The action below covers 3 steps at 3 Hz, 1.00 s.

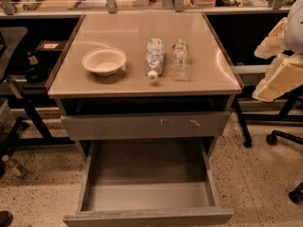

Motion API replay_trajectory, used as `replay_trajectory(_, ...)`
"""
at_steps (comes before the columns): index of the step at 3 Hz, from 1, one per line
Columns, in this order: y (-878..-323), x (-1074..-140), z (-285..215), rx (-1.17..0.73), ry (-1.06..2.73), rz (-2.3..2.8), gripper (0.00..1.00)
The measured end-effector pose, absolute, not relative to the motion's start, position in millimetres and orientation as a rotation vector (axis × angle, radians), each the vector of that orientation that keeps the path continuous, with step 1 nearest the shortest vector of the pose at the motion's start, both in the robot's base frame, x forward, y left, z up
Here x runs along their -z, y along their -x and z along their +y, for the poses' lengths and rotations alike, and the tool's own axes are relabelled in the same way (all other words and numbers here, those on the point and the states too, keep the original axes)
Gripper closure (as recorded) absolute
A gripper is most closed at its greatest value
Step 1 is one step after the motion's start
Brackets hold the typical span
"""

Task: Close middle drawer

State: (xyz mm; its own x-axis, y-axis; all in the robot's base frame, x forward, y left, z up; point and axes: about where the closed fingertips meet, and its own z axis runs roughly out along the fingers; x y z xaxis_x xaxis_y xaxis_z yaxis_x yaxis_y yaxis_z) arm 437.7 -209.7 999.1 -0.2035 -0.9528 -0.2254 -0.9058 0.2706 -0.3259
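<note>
One middle drawer (147, 174), fully open, low and left of the tool (279, 72); tool grip state: cannot tell. Advised: push its plain front panel (147, 218) centrally, squarely.

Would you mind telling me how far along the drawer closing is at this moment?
Nothing looks done yet: the middle drawer stands pulled far out, its grey tray exposed below the scratched drawer front. In hand: the tool hangs at the right edge, beside the cabinet and apart from the drawer. Left: bring the tool to the plain front panel and push it in flush.
</note>
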Motion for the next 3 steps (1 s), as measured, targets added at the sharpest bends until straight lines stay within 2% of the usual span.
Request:
replay_trajectory(2,-437.7,-999.1,-209.7,0.171,1.686,2.17,0.88)
replay_trajectory(3,-437.7,-999.1,-209.7,0.171,1.686,2.17,1.0)
